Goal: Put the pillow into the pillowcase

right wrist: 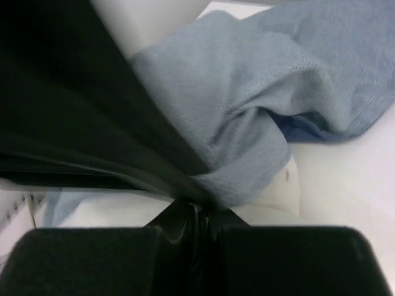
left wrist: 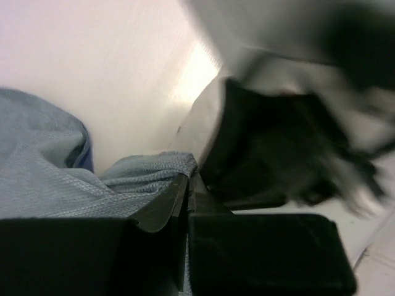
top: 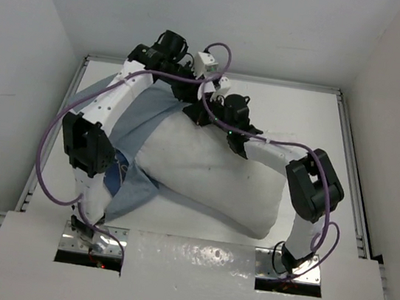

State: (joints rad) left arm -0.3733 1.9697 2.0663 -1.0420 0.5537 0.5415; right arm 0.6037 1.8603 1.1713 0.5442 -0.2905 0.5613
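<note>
The pillow (top: pixel 211 174) lies across the centre of the table (top: pixel 302 112) in the top view, its long axis running from upper left to lower right, with most of its white surface uncovered. The pillowcase (top: pixel 130 140) lies at centre left of that view, showing mainly its lighter grey-blue face, with a small darker blue patch near the left arm's elbow. Its cloth overlaps the pillow's left end. Whether that end sits inside the sack cannot be told. Both arms reach to the upper middle of the frame, at the pillow's far left corner, where their wrists stand close together. In the left wrist view, the left gripper (left wrist: pixel 187 185) has its fingers pressed together on a fold of the pillowcase edge, which bunches up just above the fingertips. A blurred dark mass fills the right half of that view. In the right wrist view, the right gripper (right wrist: pixel 194 209) likewise pinches a gathered fold of grey-blue cloth between closed fingers, with the fabric fanning out toward the upper right of the frame.
</note>
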